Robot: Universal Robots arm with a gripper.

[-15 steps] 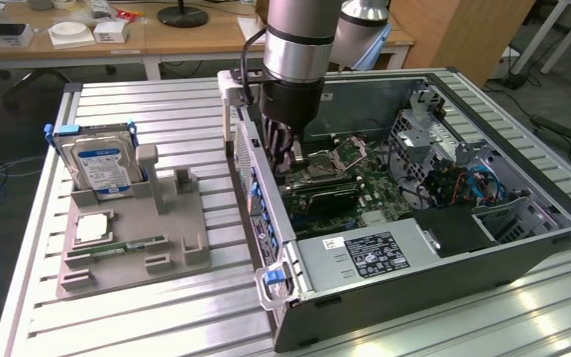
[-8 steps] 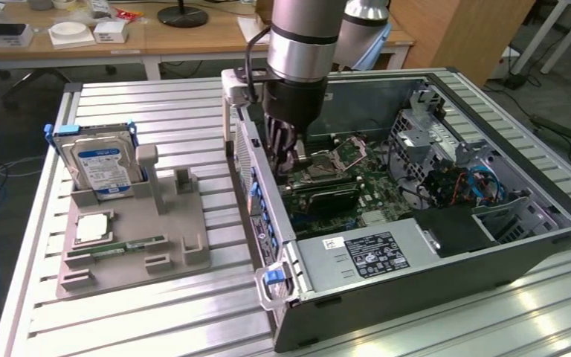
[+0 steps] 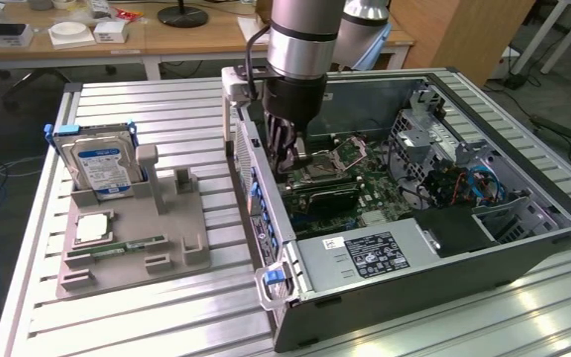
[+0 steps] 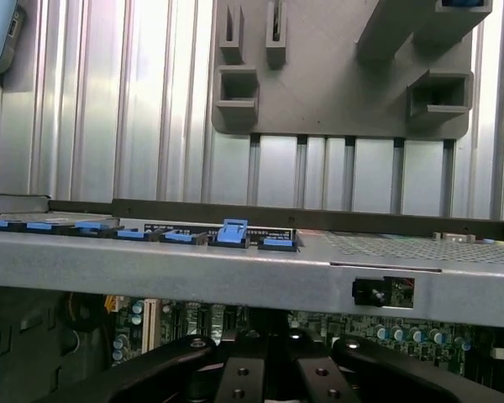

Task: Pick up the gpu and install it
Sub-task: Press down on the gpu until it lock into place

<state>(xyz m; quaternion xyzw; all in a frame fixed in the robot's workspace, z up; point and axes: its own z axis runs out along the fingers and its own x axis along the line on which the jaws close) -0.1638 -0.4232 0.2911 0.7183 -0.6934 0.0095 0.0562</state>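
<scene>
Lowered inside the open computer case (image 3: pixel 434 245), near its rear wall — gripper (image 3: pixel 288 165) over the motherboard (image 3: pixel 365 197), presumably seating the gpu; whether the fingers are fully shut is impossible to tell.

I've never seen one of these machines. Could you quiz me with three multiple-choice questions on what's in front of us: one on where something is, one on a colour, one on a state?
1. Where is the arm's gripper?
A. Down inside the computer case
B. Resting on the floor
C. Raised near the ceiling

2. What colour is the label on the hard drive?
A. Red
B. Blue
C. Yellow

3. How is the computer case?
A. Open, with its circuit board showing
B. Closed on every side
C. Turned upside down

Answers: 1 A, the arm reaches down past the case's rim, just above the board. 2 B, the drive's face carries a blue sticker. 3 A, the exterior view looks straight into the case.
</scene>
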